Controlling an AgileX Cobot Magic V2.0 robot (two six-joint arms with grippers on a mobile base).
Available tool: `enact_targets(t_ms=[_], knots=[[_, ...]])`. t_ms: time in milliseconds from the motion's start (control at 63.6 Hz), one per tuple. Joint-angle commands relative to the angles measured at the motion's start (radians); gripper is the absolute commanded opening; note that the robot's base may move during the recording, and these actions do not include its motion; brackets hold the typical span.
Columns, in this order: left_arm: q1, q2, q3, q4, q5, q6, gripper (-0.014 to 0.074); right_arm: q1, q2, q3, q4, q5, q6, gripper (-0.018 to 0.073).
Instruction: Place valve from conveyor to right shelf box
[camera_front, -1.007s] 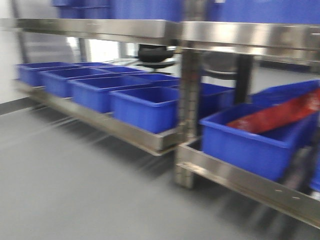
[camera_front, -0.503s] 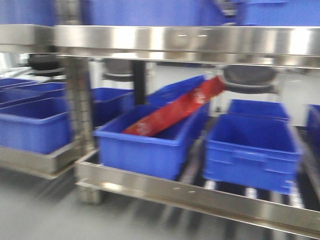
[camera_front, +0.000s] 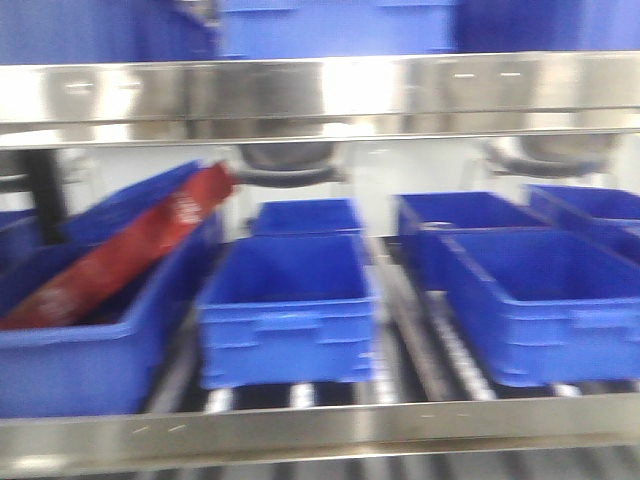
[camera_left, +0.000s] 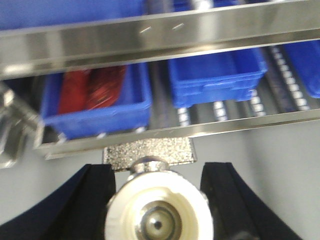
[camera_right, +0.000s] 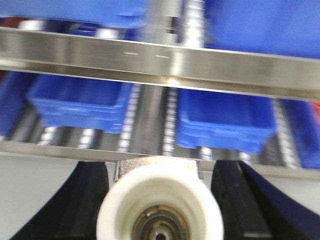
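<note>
Steel shelf (camera_front: 320, 90) with blue boxes (camera_front: 285, 300) | left hand (camera_left: 159, 169) pinching valve (camera_left: 159, 210) | right hand (camera_right: 160, 167) pinching second valve (camera_right: 160, 197)

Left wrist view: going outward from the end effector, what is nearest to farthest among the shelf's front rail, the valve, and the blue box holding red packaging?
1. Valve, between the left end effector's fingers, bottom centre.
2. Lower shelf front rail, ahead, across the middle.
3. Blue box with red packaging, behind that rail, on the left.

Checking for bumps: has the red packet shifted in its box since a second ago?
No. The red packet still leans in the same blue box; the shelf slid left in view.
</note>
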Motion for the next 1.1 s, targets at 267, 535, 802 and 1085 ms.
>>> enact_targets(t_ms=[267,535,802,1085], knots=[[-0.006,-0.012,-0.011,-0.006,-0.037,-0.008,-0.0111,-0.004,-0.015,-0.018,-0.006,-0.060,-0.003,-0.0155],[-0.006,-0.012,-0.011,-0.006,-0.098,-0.008,-0.0111,-0.004,-0.015,-0.018,-0.006,-0.060,-0.003,-0.0155],[-0.006,-0.012,-0.011,-0.006,-0.290,-0.008,-0.0111,-0.004,-0.015,-0.018,-0.006,-0.060,-0.003,-0.0155],[-0.006,-0.012,-0.011,-0.006,-0.492,-0.008,-0.0111,-0.004,-0.015,-0.018,-0.006,-0.060,-0.003,-0.0155]])
